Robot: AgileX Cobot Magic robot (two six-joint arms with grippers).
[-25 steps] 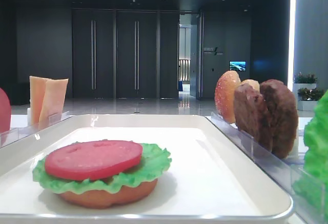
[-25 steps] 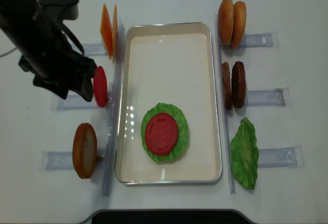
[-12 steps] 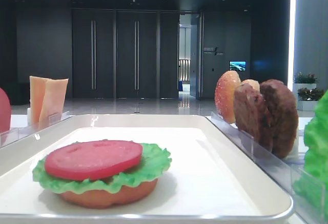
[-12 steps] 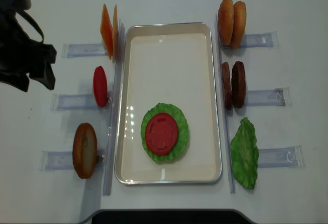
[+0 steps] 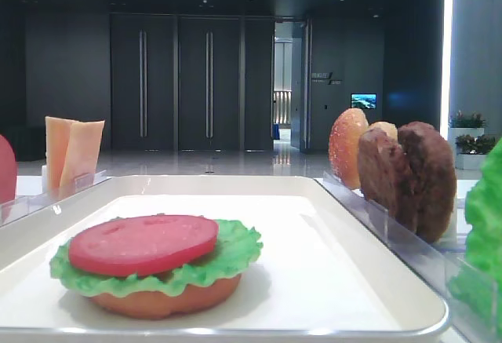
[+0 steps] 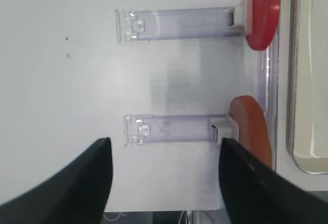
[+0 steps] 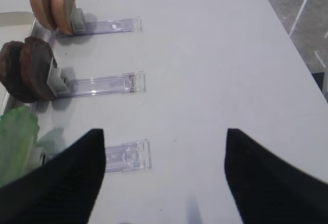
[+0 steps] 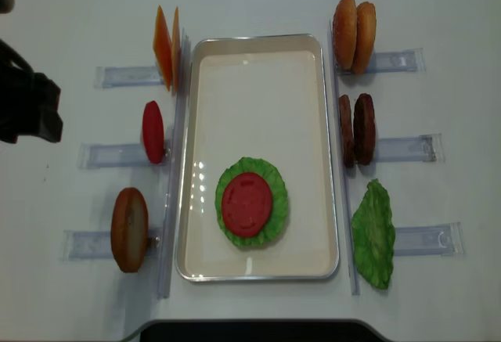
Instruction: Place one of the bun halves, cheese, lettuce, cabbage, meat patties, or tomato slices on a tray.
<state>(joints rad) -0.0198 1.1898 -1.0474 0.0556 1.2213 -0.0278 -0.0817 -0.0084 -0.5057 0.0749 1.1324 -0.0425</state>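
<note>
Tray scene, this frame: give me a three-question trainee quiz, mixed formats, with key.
1. True or false: a tomato slice lies on top of the stack on the tray.
2. How many meat patties stand in their holder?
3. What sits directly under that tomato slice? A cheese, B lettuce, C patty.

Key: 1 true; 2 two; 3 B, the lettuce.

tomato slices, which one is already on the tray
The tomato slice lying flat on the lettuce inside the tray. The other tomato slice stands on edge in a clear holder left of the tray.
</note>
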